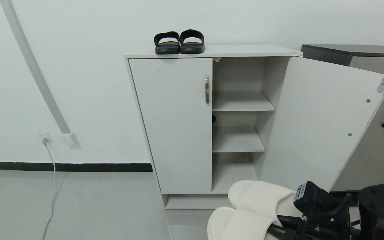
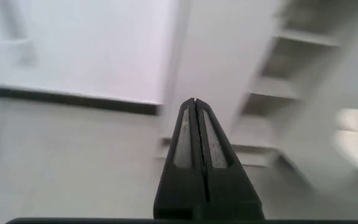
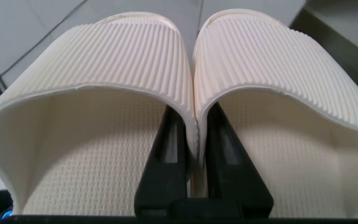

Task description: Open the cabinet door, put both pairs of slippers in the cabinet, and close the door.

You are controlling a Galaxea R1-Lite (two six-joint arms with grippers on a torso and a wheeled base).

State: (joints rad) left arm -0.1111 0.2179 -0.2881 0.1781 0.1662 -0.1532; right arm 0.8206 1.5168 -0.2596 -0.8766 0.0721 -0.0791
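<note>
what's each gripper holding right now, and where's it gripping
The right gripper holds the white slippers as a pair, with one finger inside each and their adjoining inner sides clamped together. The left gripper is shut and holds nothing.

Bare indoor room, office- or lab-like — plain white wall (image 1: 95,83), grey tiled floor (image 1: 105,206), black skirting strip (image 1: 65,166). Surface cable duct (image 1: 35,70) ends beside a wall socket (image 1: 44,137). White cabinet (image 1: 175,126) stands beside a grey cabinet (image 1: 372,160).
</note>
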